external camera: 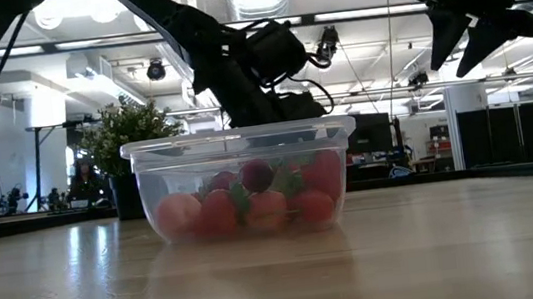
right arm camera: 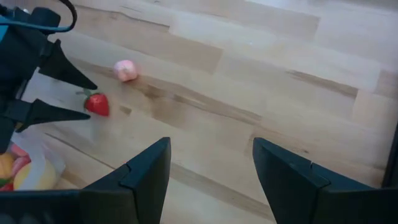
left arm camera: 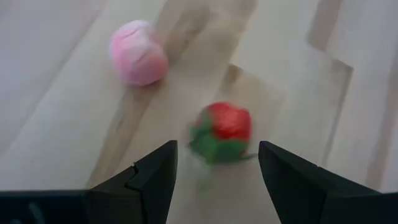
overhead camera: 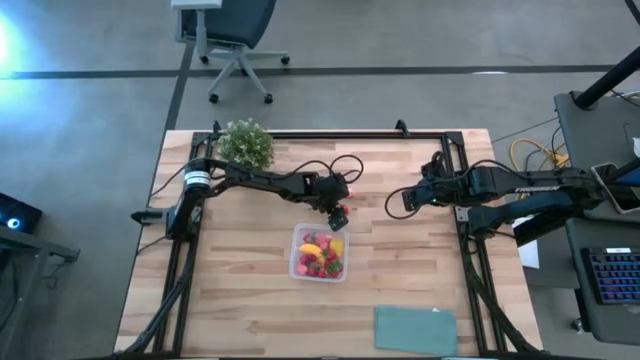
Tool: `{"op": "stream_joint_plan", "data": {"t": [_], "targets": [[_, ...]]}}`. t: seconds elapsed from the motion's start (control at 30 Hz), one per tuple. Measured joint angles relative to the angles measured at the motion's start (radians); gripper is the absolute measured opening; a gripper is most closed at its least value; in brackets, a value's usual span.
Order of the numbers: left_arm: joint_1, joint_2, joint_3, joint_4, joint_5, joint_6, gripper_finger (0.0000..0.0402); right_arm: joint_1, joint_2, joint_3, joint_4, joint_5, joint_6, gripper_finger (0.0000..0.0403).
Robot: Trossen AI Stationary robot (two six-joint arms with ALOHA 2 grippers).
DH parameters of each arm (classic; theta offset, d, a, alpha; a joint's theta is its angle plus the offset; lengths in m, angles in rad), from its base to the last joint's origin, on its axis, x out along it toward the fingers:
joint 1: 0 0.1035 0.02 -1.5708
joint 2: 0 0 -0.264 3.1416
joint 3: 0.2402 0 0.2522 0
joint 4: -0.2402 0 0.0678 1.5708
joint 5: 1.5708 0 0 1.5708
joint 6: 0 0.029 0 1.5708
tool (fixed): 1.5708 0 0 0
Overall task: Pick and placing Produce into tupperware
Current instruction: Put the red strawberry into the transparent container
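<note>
I'm hovering my left claw, released, fingers either side of a round red strawberry w/ green leafy cap, on pale wood-grain table, just beyond the clear rounded tupperware. Soft pink berry is lying near it. Right claw is waiting, also released, farther from tupperware.

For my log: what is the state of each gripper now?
Left gripper: open, above a strawberry, holding nothing.
Right gripper: open, empty.

Overhead, table-level, two wrist cameras; strawberry perhaps shared.
</note>
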Motion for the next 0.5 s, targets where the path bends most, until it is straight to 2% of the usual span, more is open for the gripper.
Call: {"op": "stream_joint_plan", "data": {"t": [0.2, 0.27, 0.4, 0.5], "targets": [[0.005, -0.001, 0.002, 0.019, -0.019, -0.012, 0.021, 0.0, 0.002, 0.0, 0.001, 0.0, 0.0, 0.0219], [0.006, -0.002, 0.002, 0.035, -0.017, 0.049, 0.021, 0.0, 0.002, 0.0, 0.001, 0.0, 0.0, 0.0219], [0.0, -0.002, 0.016, 0.035, 0.005, 0.27, 0.021, 0.0, 0.002, 0.0, 0.001, 0.0, -0.001, 0.0219], [0.0, -0.003, 0.021, 0.03, 0.008, 0.336, 0.021, 0.0, 0.002, 0.0, 0.001, 0.0, 0.0, 0.0219]]}}
